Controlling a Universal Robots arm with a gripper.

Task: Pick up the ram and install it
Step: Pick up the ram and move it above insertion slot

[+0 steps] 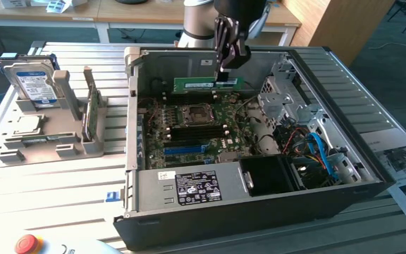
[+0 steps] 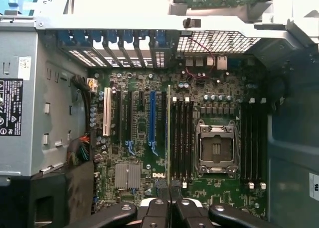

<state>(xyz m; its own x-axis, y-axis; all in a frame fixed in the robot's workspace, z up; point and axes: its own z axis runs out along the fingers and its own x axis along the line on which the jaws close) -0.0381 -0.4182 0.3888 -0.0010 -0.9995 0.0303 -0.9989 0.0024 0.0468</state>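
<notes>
The ram (image 1: 199, 83), a narrow green stick, hangs level over the far part of the motherboard (image 1: 188, 138) inside the open black computer case (image 1: 259, 211). My gripper (image 1: 225, 79) is shut on the stick a little right of its middle in the exterior view. In the wrist view the ram (image 2: 168, 138) appears edge-on as a thin strip between my fingertips (image 2: 162, 202), above the black memory slots (image 2: 182, 138) beside the empty processor socket (image 2: 216, 148). The stick is above the board, not seated in a slot.
A grey holder (image 1: 48, 143) at the exterior view's left carries a blue-labelled hard drive (image 1: 34, 84), an upright green card (image 1: 90, 111) and a processor chip (image 1: 25, 125). The power supply (image 1: 188, 188), drive cage (image 1: 287, 103) and blue cables (image 1: 323, 153) crowd the case. A red button (image 1: 28, 243) sits at the front.
</notes>
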